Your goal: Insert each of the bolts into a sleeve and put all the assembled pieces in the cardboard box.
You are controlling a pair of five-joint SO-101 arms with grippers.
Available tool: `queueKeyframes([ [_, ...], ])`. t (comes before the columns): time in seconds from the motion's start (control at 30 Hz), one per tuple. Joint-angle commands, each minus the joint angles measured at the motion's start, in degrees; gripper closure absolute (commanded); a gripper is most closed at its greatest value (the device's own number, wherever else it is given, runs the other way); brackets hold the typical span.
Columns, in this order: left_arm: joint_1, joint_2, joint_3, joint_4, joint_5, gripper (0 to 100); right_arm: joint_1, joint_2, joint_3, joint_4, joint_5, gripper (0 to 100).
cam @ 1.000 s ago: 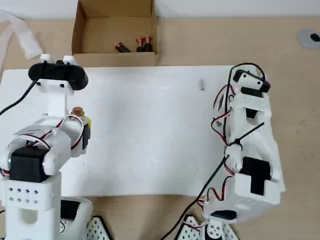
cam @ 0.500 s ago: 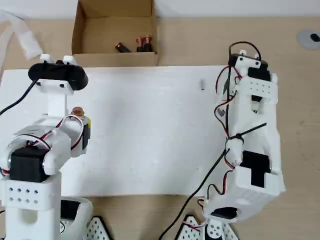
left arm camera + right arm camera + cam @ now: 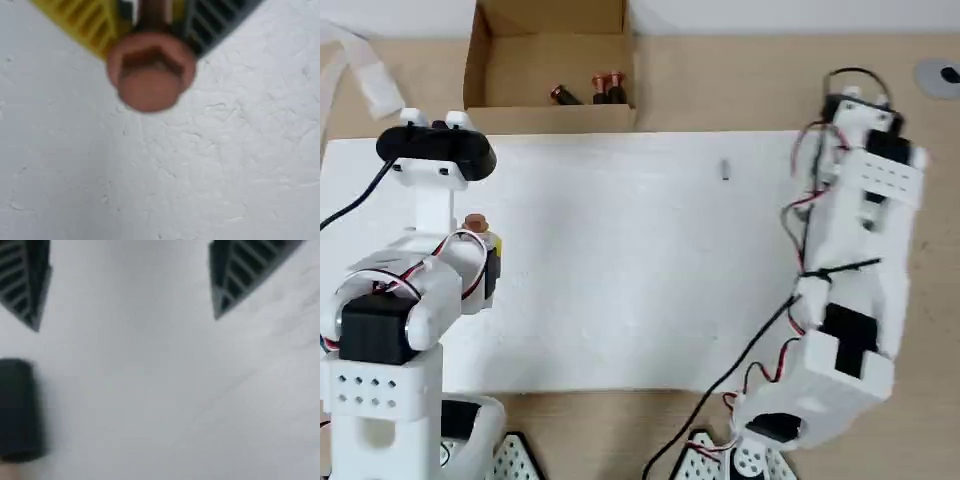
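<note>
Left gripper (image 3: pixel 152 30) clenched on a copper bolt (image 3: pixel 150 77). The shank is pinched between the yellow finger and the dark one, and the hex head juts free just above the white foam sheet (image 3: pixel 620 270). Right gripper (image 3: pixel 125 315) released, jaws spread wide over the sheet. Black sleeve (image 3: pixel 17 410) sits on the foam off to one side of that span, beside one finger rather than between the two. Cardboard box (image 3: pixel 475 60) stands past the far edge of the sheet, with a few assembled pieces (image 3: pixel 600 88) inside along its near wall.

Risks, as judged:
- Closing from this offset would likely catch nothing, or clip the sleeve's edge and send it skidding or rolling.
- The bolt is held on a thin round shank — any sideways push at the sleeve mouth could swivel it or squeeze it out.
- How much thread is clear of the jaws cannot be told. Too little, and the sleeve won't seat.

Surface: the foam is pitted and faintly cracked, probably soft enough to give under a low finger. It lies on a tan wooden tabletop (image 3: pixel 720 85). There is a small grey mark (image 3: pixel 725 170) on the sheet, too small to identify.

Room: a white strip (image 3: pixel 365 75) lies at the far left and a grey disc (image 3: pixel 935 75) at the far right edge — a pale wall band runs behind the box.
</note>
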Motion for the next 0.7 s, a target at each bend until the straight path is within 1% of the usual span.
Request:
queueKeyframes([
  [0.0,0.4,-1.0,-0.3,0.2,0.0,99,8.0,1.8,-3.0,-3.4,3.3,73.7],
  [0.13,0.4,-1.0,-0.3,0.2,0.0,99,14.2,8.4,-3.7,-9.2,9.4,73.6],
  [0.2,0.4,-1.0,-0.3,0.2,0.0,99,14.7,13.8,-6.5,-10.8,12.2,73.6],
  [0.27,0.4,-1.0,-0.3,0.2,0.0,99,14.9,20.9,-12.9,-11.1,14.3,73.6],
  [0.33,0.4,-1.0,-0.3,0.2,0.0,99,15.3,28.5,-22.9,-9.0,14.5,73.6],
  [0.4,-0.2,-1.0,-0.4,0.9,0.0,99,16.2,35.8,-36.6,-4.4,14.8,73.6],
  [0.53,-5.0,-1.0,-0.8,2.4,-0.4,99,19.8,51.7,-64.3,3.3,17.6,73.5],
  [0.67,-9.9,-1.1,-0.7,4.7,-4.7,99,22.6,64.4,-85.6,11.5,18.5,73.5],
])
